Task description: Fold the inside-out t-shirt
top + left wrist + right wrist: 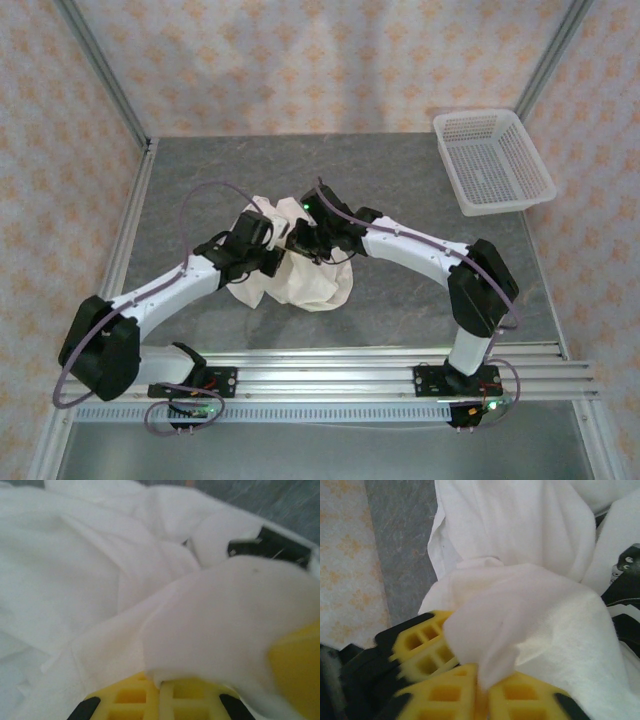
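- Basically, the t-shirt (312,285) sits bunched in a wrinkly heap on the table (420,190), a bit left of centre. Sleeves, collar and hem can't be picked out.
- From the top, the right gripper (300,240) is over the heap's far edge, its tips masked by its own body.
- Right wrist view: yellow fingers (525,697) are closed together on a pinched tail of cloth, with more fabric mounded above them. The lower left of that frame is smeared.
- The left gripper (272,262) overlaps the heap's left side from above, tips lost against the cloth.
- Left wrist view: both yellow fingers are shut together at the bottom edge and part of the right gripper is cut off at the right edge. A fold of shirt drapes over the closed fingertips, so I can't tell if it's clamped or just lying on top.
- A black print shows on the cloth at upper right of that view. It's too blurred to identify.
- The white mesh basket (447,128) is in the far right corner, well apart from the shirt.
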Controlling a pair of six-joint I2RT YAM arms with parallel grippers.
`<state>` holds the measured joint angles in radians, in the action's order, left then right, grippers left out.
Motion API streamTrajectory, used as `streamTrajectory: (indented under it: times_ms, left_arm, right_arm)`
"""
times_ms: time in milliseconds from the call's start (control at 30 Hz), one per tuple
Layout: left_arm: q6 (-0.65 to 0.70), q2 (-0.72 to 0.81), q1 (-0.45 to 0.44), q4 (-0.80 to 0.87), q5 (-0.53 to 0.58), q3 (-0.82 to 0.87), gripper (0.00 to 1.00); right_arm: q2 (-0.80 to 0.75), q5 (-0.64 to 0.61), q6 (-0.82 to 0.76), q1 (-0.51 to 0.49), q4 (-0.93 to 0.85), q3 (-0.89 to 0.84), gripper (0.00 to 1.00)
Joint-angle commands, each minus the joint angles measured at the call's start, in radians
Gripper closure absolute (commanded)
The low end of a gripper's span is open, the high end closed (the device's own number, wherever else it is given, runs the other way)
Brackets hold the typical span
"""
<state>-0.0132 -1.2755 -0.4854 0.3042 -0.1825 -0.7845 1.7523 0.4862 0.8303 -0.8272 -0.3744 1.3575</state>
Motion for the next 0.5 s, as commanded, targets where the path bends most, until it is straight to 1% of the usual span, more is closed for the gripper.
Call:
streamTrajectory:
  times_ms: [0,67,133,233,267,333,400,467]
  left_arm:
    - [-0.07,0.069,0.033,-0.016,-0.107,-0.039,1.0]
    - [-0.095,0.088,0.044,0.025,-0.168,-0.06,1.0]
    - [-0.115,0.107,0.048,0.073,-0.233,-0.083,1.0]
    - [-0.156,0.127,0.053,0.194,-0.279,-0.141,1.0]
    - [-0.166,0.132,0.055,0.24,-0.295,-0.165,1.0]
    - [-0.182,0.143,0.057,0.307,-0.332,-0.208,1.0]
    - [-0.186,0.148,0.063,0.383,-0.356,-0.253,1.0]
    - [-0.186,0.145,0.069,0.455,-0.362,-0.299,1.0]
  right_arm:
    - [-0.062,-0.056,-0.064,0.017,-0.002,-0.029,0.72]
    - [-0.112,-0.111,-0.122,0.017,0.007,-0.072,0.66]
    - [-0.178,-0.178,-0.187,0.017,0.016,-0.128,0.62]
    - [-0.301,-0.274,-0.289,0.005,0.092,-0.258,0.58]
    - [-0.346,-0.29,-0.323,-0.008,0.164,-0.323,0.56]
    - [-0.415,-0.308,-0.378,-0.049,0.319,-0.438,0.45]
    - [-0.451,-0.339,-0.477,-0.121,0.471,-0.518,0.36]
    - [-0.44,-0.368,-0.544,-0.185,0.586,-0.547,0.33]
